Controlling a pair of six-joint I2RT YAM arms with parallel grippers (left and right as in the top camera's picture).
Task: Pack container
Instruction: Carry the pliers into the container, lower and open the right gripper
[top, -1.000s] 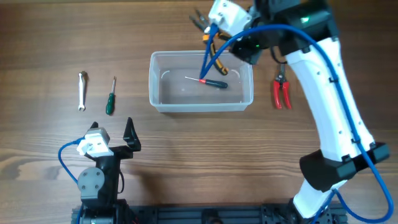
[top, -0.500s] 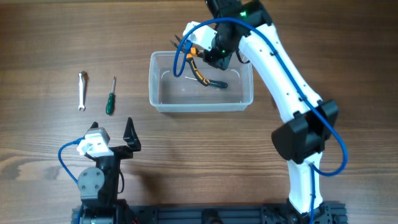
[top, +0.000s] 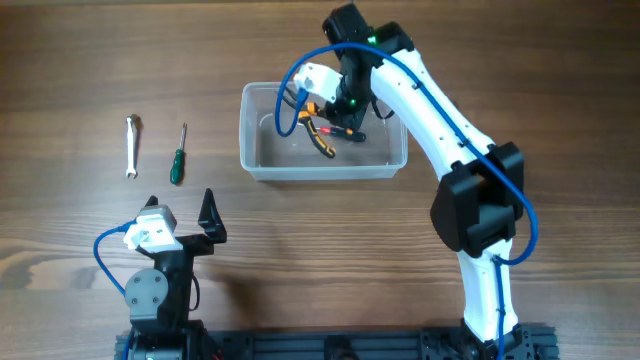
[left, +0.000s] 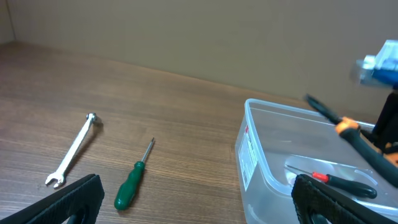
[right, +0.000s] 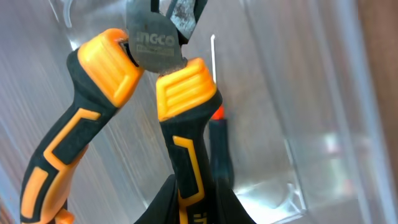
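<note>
The orange-handled pliers (right: 180, 124) are clamped in the closed right gripper (top: 333, 118) over the floor of the container (top: 250, 160) at mid-table, while the left gripper (top: 180, 212) is parked open well aside; placing is judged under way, and a gentle release is called for next.

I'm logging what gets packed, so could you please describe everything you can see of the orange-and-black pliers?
The pliers have a grey metal head stamped INGCO and two black handles with orange rubbery grips, spread slightly apart. They hang tilted, nose up, over the inside of the clear container, gripped by one handle in the shut right tool. A black-handled screwdriver lies on the container floor behind them; whether they touch it cannot be told.
</note>
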